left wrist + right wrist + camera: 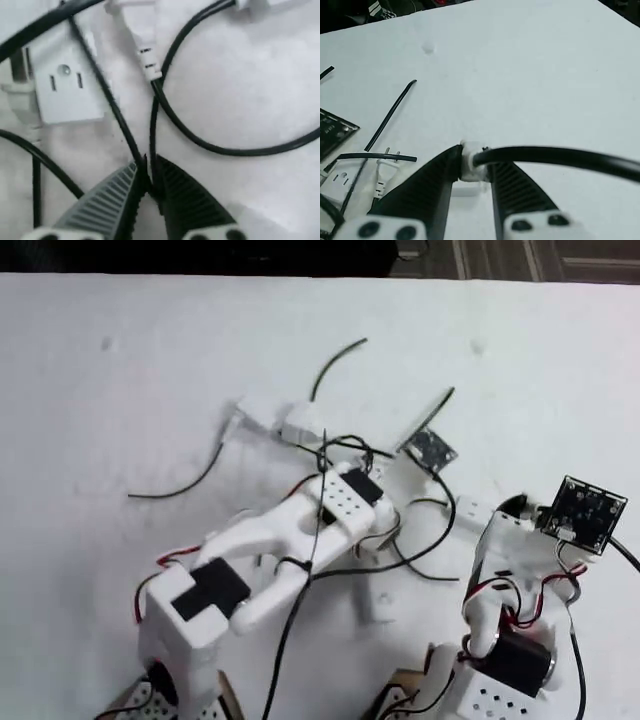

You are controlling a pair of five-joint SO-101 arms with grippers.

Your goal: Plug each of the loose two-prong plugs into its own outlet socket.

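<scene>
- My left gripper [148,175] is pinched together on a black cable [152,125], which passes right between the ribbed fingertips [117,190].
- That cable leads from the jaws past a white plug [142,45] lying on the white table [120,370]; its prongs are past the frame edge, so I cannot tell how they sit.
- Just beside that plug lies an outlet socket [65,87], face up with its slots bare. A second black lead crosses one corner of it.
- My right gripper [474,159] is clamped on a held plug [469,170], a small white body gripped between both fingers. Its thick black lead [560,157] runs off to one side.
- A white block [467,189] sits directly under the held plug. I cannot tell whether the prongs are in it.
- From the high view, the left arm [300,520] lies stretched out to the middle of the table among the tangled leads. The right arm [510,570] stands near the table's front edge, well apart from it.
</scene>
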